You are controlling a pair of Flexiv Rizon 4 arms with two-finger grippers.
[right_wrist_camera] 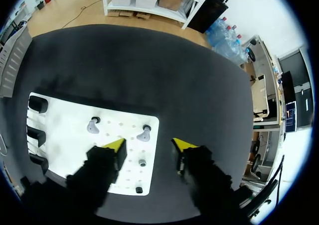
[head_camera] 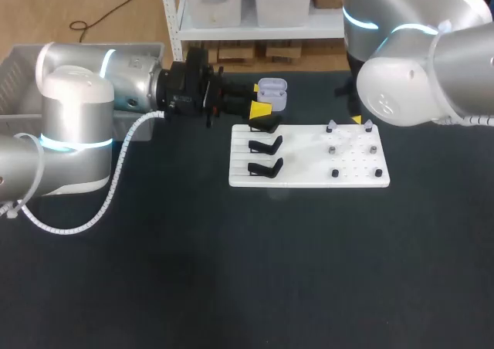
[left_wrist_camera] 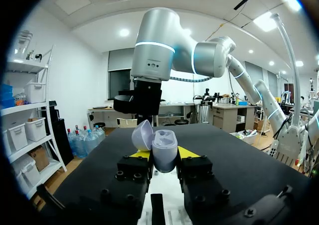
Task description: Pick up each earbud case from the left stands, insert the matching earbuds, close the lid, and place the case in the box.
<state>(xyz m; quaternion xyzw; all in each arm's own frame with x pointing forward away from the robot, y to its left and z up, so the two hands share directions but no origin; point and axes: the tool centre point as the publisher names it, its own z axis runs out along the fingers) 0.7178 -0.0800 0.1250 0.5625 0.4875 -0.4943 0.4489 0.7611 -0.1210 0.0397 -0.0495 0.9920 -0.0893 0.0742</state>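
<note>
Dark, matte table bearing a white board. Three black stands sit in a column on the side of the board nearer the left arm, and two grey earbuds stand on pegs on the opposite side. The left gripper pinches a lavender earbud case from two sides, lid open, held in the air near the stands. The right gripper, fingers spread, hangs over the board close to the earbuds. A grey box sits beside the left arm.
</note>
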